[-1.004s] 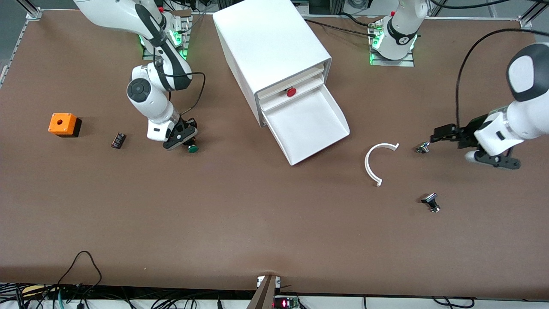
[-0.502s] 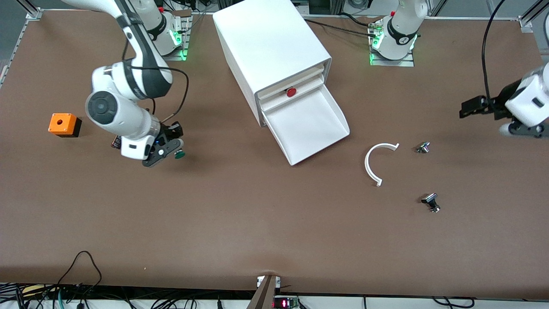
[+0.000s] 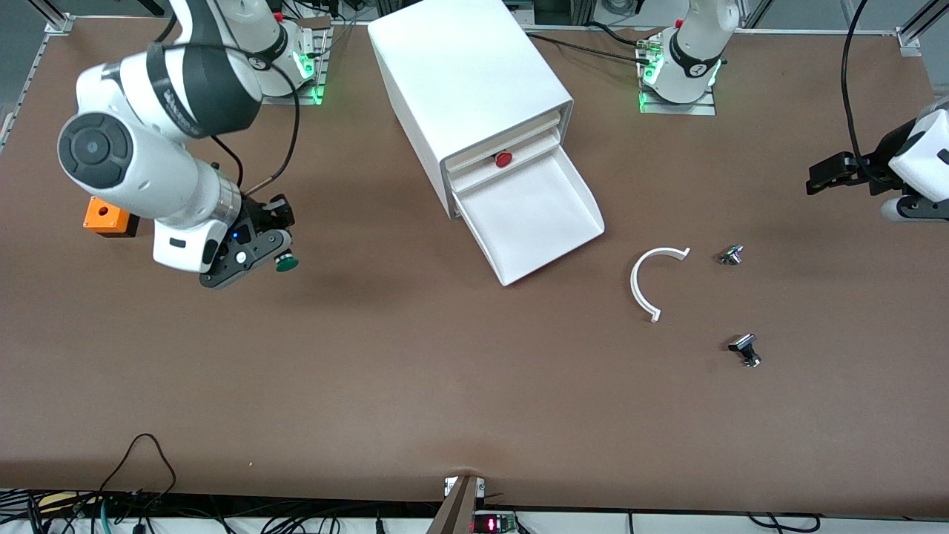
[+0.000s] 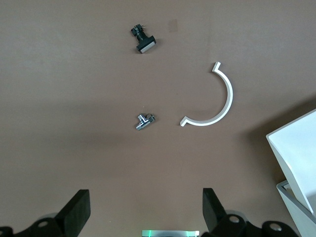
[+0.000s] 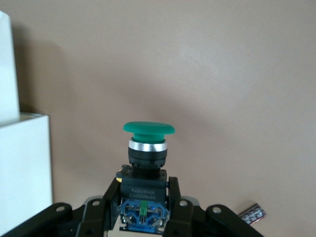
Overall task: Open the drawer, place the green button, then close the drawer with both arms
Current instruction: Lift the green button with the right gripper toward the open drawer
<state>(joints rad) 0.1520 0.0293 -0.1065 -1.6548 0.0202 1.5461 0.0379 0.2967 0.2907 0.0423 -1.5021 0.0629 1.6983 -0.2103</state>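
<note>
The white cabinet [image 3: 467,74] stands at the table's middle with its bottom drawer [image 3: 586,204] pulled out, wide and with nothing in it. My right gripper [image 3: 278,256] is shut on the button [image 3: 286,262] and holds it up above the bare table between the orange box and the cabinet. In the right wrist view the fingers [image 5: 175,197] clamp the dark body, and the green cap [image 5: 148,129] points away from the gripper [image 5: 144,190]. My left gripper [image 3: 819,180] is open and holds nothing, up in the air at the left arm's end of the table; its fingers [image 4: 79,210] stand wide apart.
An orange box [image 3: 104,216] is partly hidden under the right arm. A white curved piece [image 3: 634,285], a small silver part [image 3: 732,255] and a small black part [image 3: 745,348] lie toward the left arm's end. The middle drawer has a red knob [image 3: 503,159].
My right gripper has lifted the button off the table and carried it toward the right arm's end. My left gripper has drawn away from the small silver part, up toward the table's end.
</note>
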